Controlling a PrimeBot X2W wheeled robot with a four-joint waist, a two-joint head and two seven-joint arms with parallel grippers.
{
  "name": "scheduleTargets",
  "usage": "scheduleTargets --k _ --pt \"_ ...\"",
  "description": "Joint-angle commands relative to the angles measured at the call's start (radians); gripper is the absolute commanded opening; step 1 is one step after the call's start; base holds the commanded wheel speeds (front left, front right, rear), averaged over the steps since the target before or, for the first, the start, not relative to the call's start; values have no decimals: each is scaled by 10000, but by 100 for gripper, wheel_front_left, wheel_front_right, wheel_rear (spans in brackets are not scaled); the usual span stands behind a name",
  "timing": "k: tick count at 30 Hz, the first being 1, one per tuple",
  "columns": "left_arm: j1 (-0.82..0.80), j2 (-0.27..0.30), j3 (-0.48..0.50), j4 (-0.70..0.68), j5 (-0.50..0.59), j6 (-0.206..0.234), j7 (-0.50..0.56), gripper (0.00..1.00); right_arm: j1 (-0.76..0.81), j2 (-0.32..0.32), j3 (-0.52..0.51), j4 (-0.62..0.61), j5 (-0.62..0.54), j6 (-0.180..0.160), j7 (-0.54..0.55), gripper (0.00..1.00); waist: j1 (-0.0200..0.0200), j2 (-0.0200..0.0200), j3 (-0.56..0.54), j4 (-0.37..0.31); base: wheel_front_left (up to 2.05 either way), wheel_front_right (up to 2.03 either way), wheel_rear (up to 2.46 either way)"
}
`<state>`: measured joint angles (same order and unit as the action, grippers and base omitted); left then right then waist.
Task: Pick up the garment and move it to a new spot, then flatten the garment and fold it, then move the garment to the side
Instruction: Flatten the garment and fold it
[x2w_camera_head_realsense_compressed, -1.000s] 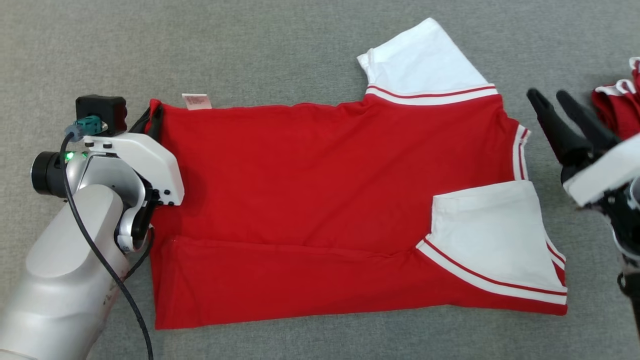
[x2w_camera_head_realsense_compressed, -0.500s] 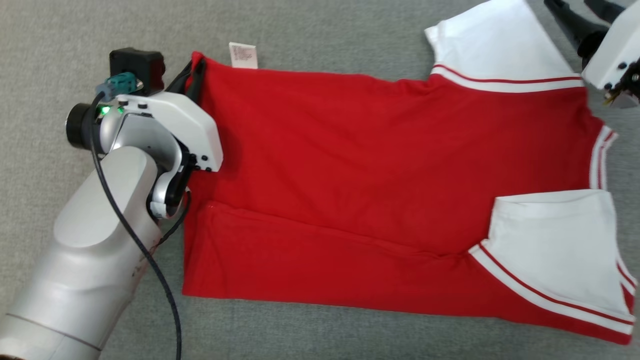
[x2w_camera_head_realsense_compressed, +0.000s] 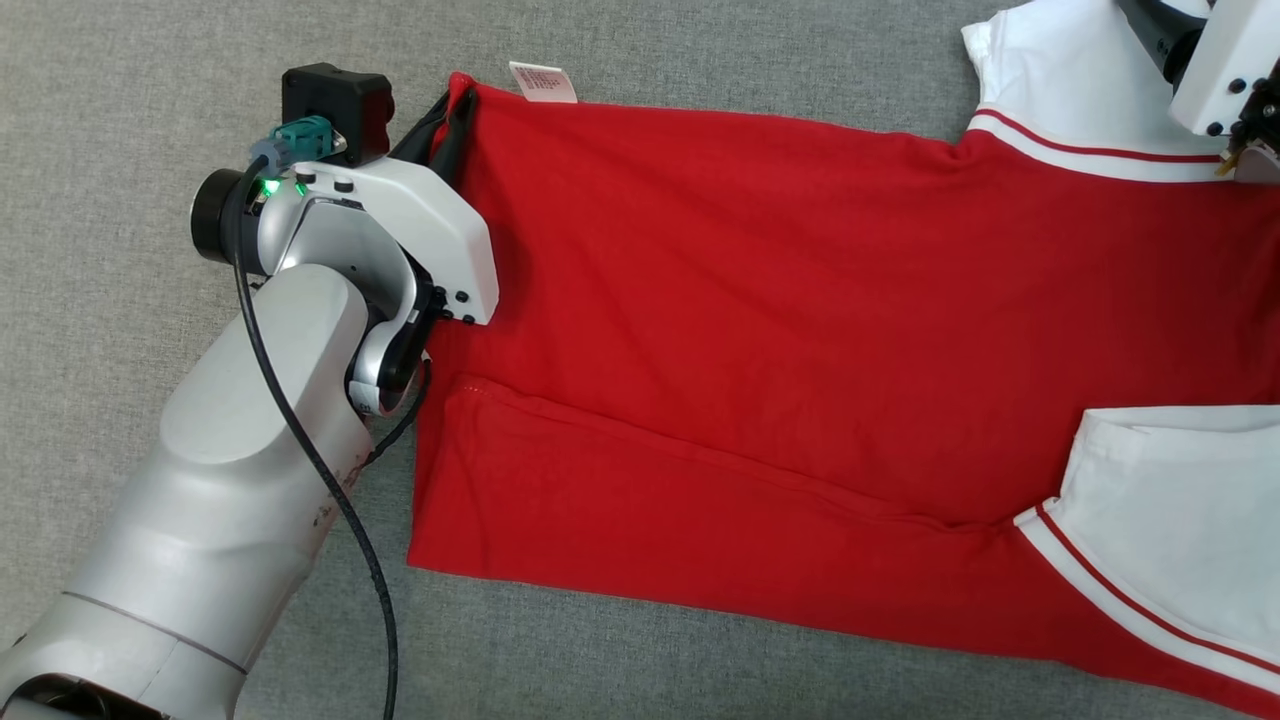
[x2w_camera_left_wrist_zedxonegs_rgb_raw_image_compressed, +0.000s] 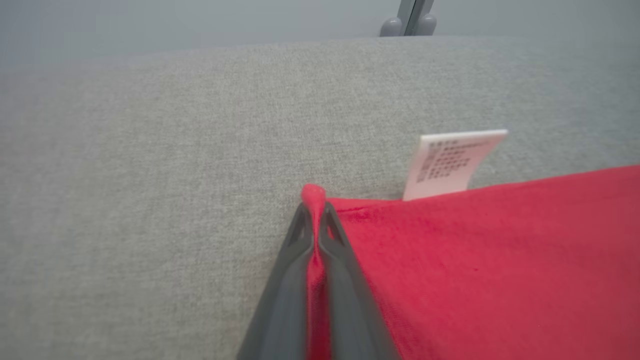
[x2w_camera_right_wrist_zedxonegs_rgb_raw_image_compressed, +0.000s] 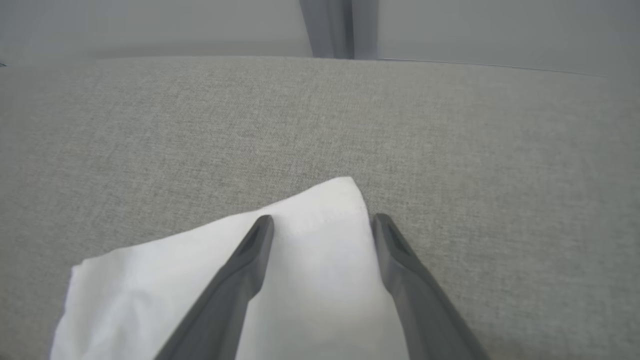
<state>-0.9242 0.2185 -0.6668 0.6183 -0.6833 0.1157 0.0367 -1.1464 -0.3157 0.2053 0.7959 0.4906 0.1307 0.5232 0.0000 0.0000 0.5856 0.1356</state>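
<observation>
Fingertips of the left claw (x2w_camera_left_wrist_zedxonegs_rgb_raw_image_compressed: 313, 209) are clenched on the far hem corner of a red garment (x2w_camera_head_realsense_compressed: 760, 280), with a small nub of red cloth poking out past their dark tips. Just beside that corner, a white care label (x2w_camera_left_wrist_zedxonegs_rgb_raw_image_compressed: 452, 162) sticks out from the far edge. At the robot's right, the right claw (x2w_camera_right_wrist_zedxonegs_rgb_raw_image_compressed: 322, 219) is released, its two fingers spread to either side of the pointed corner of a white sleeve (x2w_camera_right_wrist_zedxonegs_rgb_raw_image_compressed: 320, 240). Whether they touch the cloth cannot be told. The garment lies sideways and flat on a grey cloth-covered desk (x2w_camera_head_realsense_compressed: 150, 100), hem toward the robot's left and sleeves toward its right. Its near long edge is already turned in as a red band (x2w_camera_head_realsense_compressed: 700, 530) over the body, and the near sleeve (x2w_camera_head_realsense_compressed: 1180, 500), white with a red stripe, lies folded in on top. The far long edge and far sleeve are not yet turned in. This looks like the folding step, about midway, with the far side in hand. The next move probably calls for the right claw to close on the sleeve or the shoulder beside it. Both claws would then lift together and carry the far edge toward the near side, kept level so the cloth does not sag between them.
</observation>
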Motion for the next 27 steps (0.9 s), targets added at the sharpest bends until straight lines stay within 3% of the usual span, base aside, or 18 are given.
scheduleTargets --k 1,2,3,6,10,19,27 --pt "-87 112 -16 236 -16 -12 -3 0 -127 -46 196 202 -49 1 -51 93 0 0 -25 10 0 0 0" --pt "-120 97 -29 284 -20 -47 -12 0 -170 -48 276 273 -52 1 -92 62 0 0 -39 12 0 0 0" --pt "-145 86 -46 328 -23 -52 -17 0 -216 -61 361 354 -70 1 -121 48 0 0 -55 14 0 0 0" --pt "-225 46 -75 432 -33 -132 -18 0 -309 -111 650 588 -147 1 -254 34 0 0 -91 20 0 0 0" --pt "-294 12 -85 561 -97 -193 -33 0 -425 -151 788 947 -107 0 -673 0 0 0 -122 18 0 0 0" --pt "-24 76 169 739 -436 -292 -294 0 -276 44 1053 915 778 0 -1730 0 0 0 -474 -296 0 0 0" --pt "842 413 395 412 -788 -342 -639 0 1243 -710 2102 -959 2693 1 -2298 0 0 0 -1255 -679 0 0 0"
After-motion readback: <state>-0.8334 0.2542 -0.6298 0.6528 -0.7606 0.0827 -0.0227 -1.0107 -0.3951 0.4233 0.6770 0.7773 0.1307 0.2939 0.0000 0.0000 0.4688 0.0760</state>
